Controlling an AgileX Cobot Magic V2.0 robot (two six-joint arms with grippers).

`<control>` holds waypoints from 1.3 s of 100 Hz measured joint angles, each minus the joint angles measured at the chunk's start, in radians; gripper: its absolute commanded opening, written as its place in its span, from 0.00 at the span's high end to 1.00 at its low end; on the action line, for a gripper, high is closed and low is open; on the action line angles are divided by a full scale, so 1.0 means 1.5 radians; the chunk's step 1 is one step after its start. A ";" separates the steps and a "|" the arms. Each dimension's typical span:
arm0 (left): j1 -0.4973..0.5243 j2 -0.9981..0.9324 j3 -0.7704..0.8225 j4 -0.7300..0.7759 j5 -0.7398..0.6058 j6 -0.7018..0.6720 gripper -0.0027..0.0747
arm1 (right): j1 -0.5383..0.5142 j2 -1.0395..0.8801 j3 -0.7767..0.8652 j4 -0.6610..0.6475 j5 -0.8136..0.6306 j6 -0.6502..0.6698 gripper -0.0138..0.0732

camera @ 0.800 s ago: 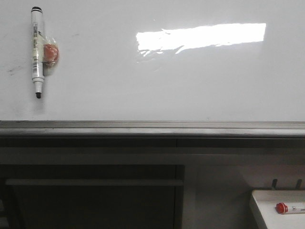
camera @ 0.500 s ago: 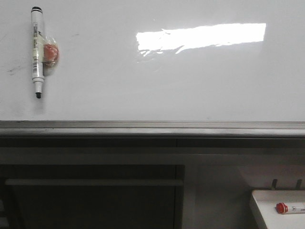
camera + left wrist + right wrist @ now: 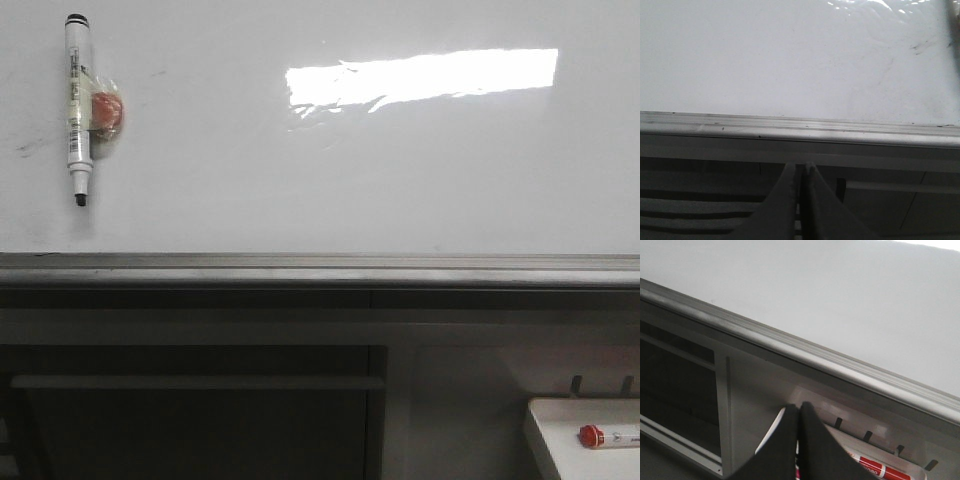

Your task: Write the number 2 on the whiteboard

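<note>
Dark shelving and a pale rail filled the space below the whiteboard [image 3: 330, 180]. Nearest the lens in the left wrist view, the left claw [image 3: 802, 167] was clenched, its fingers pressed together and holding nothing, pointed at the grey bottom rail [image 3: 800, 131]. The right claw [image 3: 799, 410] was likewise clenched and empty, above a small white tray [image 3: 560, 440] with red-capped markers [image 3: 879, 468] partly hidden behind it. Farther off, a black-tipped marker [image 3: 78, 105] clung upright to the board's left side, beside a round reddish thing in clear plastic wrap. Only glare and faint smudges [image 3: 920, 47] marked the white face; no figure 2 could be made out.
</note>
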 measured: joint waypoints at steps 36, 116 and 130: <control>0.000 0.000 0.000 0.000 0.000 0.000 0.99 | 0.000 0.000 0.000 -0.004 -0.008 0.000 0.92; 0.000 0.000 -0.003 -0.820 -0.074 0.033 0.99 | 0.000 0.000 -0.042 0.531 -0.202 -0.008 0.92; 0.000 0.009 -0.074 -0.697 0.020 0.108 0.99 | 0.000 0.005 -0.149 0.510 -0.083 -0.101 0.92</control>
